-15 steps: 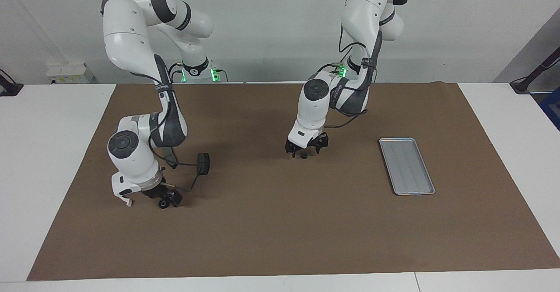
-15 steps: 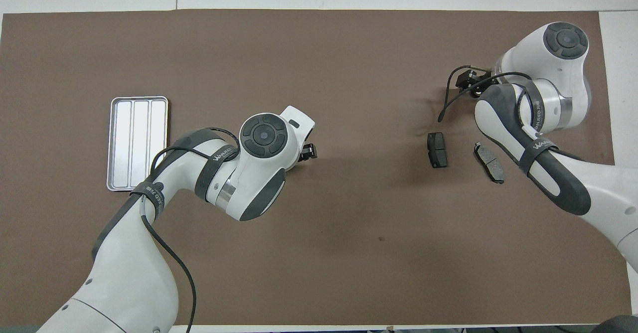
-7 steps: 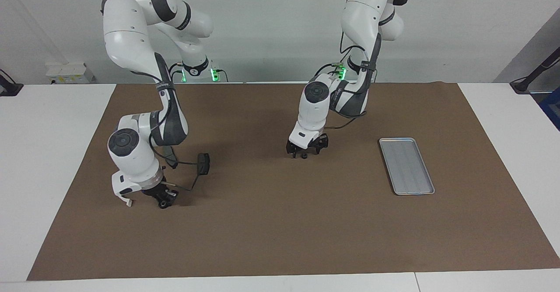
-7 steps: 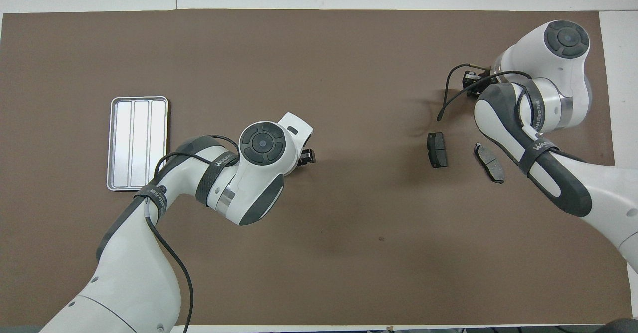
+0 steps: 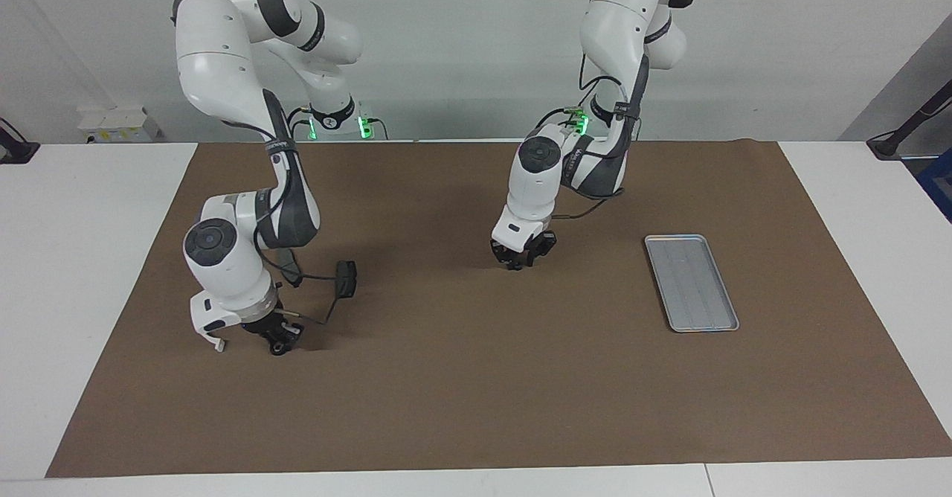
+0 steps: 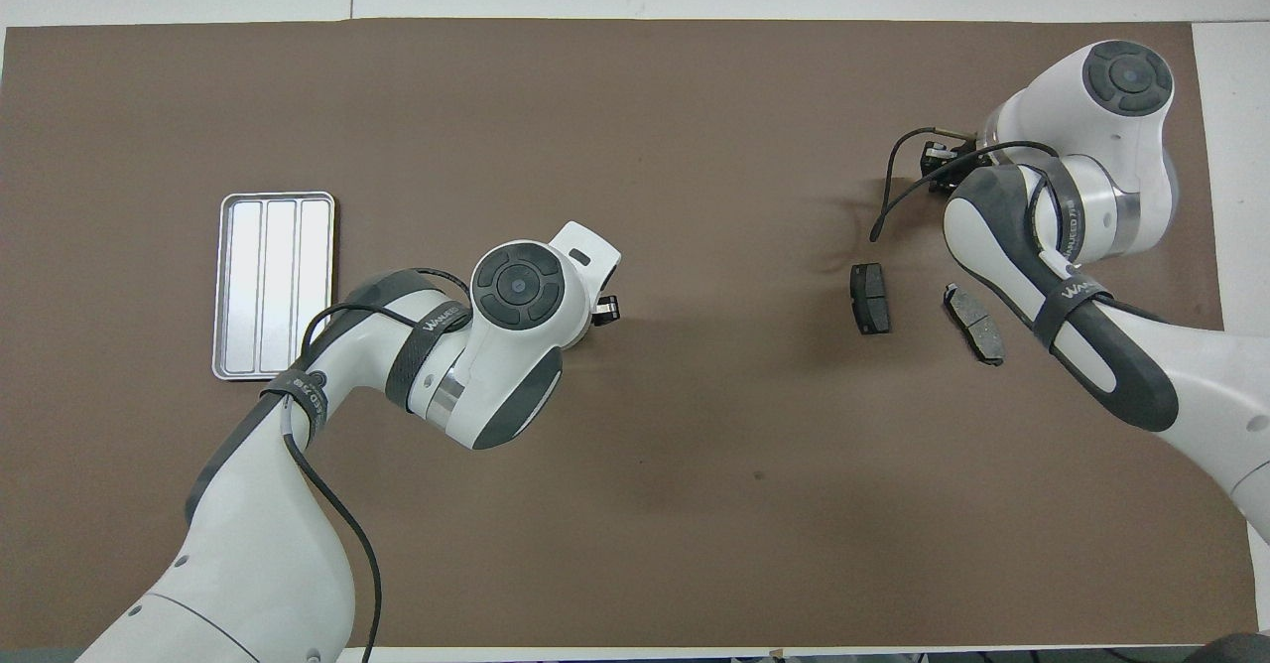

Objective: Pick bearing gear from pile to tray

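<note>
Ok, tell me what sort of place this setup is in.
Likely a robotics lab or test bench: two arms fixed at a white table with a brown mat, plain wall, and brake pads plus a silver tray laid out.

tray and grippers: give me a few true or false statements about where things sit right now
1. The tray holds a black round part. False: nothing lies in it.
2. The left gripper is low over the mat, at the middle of the table. True.
3. The right gripper hangs over the tray. False: it is down at the mat at the right arm's end of the table.
4. Two brake pads lie on the mat near the right arm. True.
5. The tray stands toward the left arm's end of the table. True.
</note>
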You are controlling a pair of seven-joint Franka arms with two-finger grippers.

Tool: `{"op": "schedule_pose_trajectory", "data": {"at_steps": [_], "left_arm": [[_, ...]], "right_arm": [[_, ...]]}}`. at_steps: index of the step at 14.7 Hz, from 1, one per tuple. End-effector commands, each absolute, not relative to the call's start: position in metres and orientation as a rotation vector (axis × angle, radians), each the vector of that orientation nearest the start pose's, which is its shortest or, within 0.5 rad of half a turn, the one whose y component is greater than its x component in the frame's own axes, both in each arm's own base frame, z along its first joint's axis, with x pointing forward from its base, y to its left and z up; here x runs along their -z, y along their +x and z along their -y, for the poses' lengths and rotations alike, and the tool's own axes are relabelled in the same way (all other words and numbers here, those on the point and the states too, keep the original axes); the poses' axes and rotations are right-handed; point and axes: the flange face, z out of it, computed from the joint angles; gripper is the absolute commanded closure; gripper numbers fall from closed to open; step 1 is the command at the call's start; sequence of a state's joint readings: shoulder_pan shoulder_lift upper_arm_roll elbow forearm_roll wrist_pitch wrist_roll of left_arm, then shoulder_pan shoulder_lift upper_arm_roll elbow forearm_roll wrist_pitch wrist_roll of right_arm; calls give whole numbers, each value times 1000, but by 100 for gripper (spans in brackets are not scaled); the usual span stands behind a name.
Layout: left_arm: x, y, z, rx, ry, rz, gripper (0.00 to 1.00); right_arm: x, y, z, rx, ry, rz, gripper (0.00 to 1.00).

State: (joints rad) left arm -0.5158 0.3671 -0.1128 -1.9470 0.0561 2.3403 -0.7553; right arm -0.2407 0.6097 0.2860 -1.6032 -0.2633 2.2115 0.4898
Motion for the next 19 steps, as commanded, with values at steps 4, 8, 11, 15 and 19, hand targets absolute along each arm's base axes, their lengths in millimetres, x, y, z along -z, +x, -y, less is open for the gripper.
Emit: {"op": "schedule_pose_trajectory", "data": {"at_steps": [4,8,11,15,19], "left_arm": [[-377,557,345,45,-3109,170,100],[-476,586,197,2,-3091,-52,100],[-483,602,83,-43,-3121,-228,100],[-415,576,12,33,-3116,-275,100],[-356,558,7,65,-3120,-252,100]], "right_arm": [[-337,688,2,-87,-3224,-432,100],[-420,676,-53,-182,-3278,-325,100],[-469,644,-143,-191,-3217,-436,100],[-481,600,-280,-159,-3042,-908,100],[-454,547,-394,-85,-2934,-1074,100]]}}
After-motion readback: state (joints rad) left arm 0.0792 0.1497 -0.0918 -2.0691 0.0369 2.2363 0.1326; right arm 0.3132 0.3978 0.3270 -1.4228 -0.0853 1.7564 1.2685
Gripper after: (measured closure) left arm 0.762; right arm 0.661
